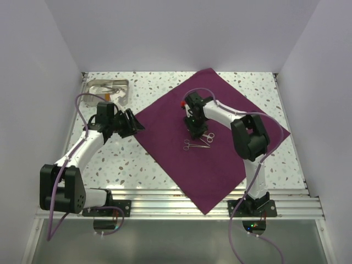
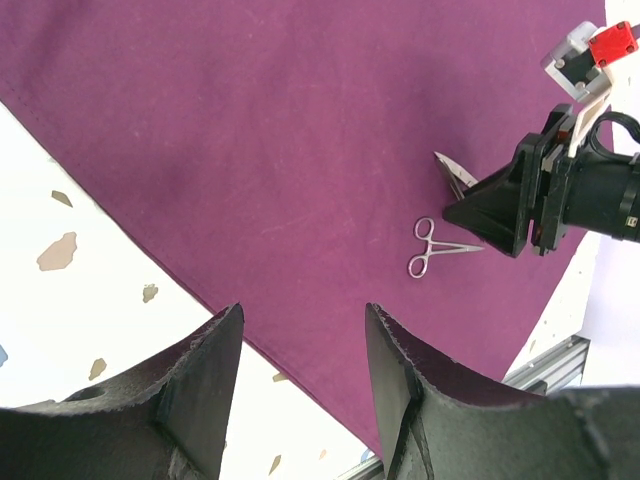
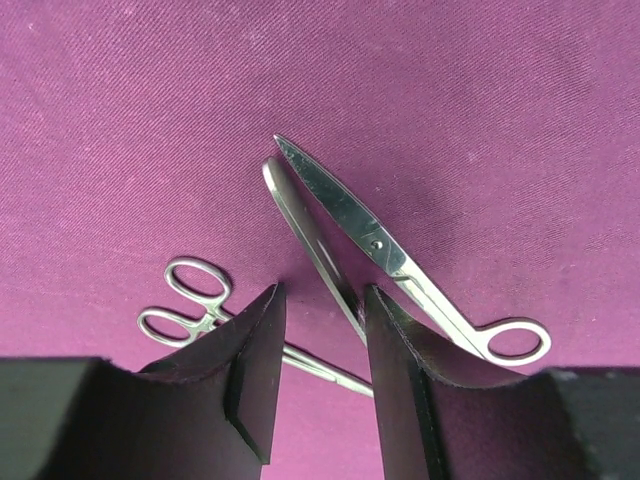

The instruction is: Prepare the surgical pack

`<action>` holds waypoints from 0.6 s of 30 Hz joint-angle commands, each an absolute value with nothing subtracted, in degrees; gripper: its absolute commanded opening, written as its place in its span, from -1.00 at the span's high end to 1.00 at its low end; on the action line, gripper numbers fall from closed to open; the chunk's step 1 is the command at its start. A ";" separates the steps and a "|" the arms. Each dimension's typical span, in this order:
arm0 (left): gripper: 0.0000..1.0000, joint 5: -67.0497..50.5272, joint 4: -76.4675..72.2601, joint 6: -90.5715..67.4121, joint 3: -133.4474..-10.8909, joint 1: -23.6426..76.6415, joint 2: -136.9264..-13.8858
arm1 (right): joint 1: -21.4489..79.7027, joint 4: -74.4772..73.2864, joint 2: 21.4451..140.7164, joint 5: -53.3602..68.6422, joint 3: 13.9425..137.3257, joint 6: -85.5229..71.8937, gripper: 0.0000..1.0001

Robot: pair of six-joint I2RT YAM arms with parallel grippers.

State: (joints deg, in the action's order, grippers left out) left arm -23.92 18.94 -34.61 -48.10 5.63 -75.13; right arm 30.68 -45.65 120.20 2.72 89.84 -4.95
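Two claws stand empty, we see: the left gripper (image 2: pixel 300 325) half open at the left corner of the surgical pack (image 1: pixel 231 110), a purple sheet spread flat across the table (image 1: pixel 165 88), and the right gripper (image 3: pixel 322 300) narrowly parted just above forceps (image 2: pixel 450 247) and scissors (image 3: pixel 375 240) lying on it.

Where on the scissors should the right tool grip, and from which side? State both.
Probably across the neck of the scissors, just behind the pivot screw, with the right tool coming straight down. They lie flat on the purple cloth, so only the top is open to the fingers, and the neck looks like the narrowest rigid part.
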 commanded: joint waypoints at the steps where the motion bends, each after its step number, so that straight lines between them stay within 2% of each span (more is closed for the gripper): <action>1: -0.11 -25.40 17.67 -32.61 -50.18 5.36 -75.76 | 30.23 -43.77 123.92 3.60 91.76 -4.13 0.25; 3: -0.11 -25.57 17.75 -32.70 -50.36 5.27 -75.94 | 30.23 -44.12 124.28 4.22 91.76 -4.22 0.49; 6: -0.11 -25.58 17.84 -32.43 -50.54 5.36 -76.11 | 30.32 -44.03 123.93 4.22 91.23 -4.57 0.70; 12: -0.11 -25.75 18.02 -32.61 -50.45 5.36 -76.11 | 29.88 -45.35 122.52 3.16 92.55 -4.92 1.00; 18: -0.18 -28.65 16.97 -32.43 -49.92 5.54 -74.80 | 29.71 -47.81 119.28 5.44 95.80 -7.11 1.00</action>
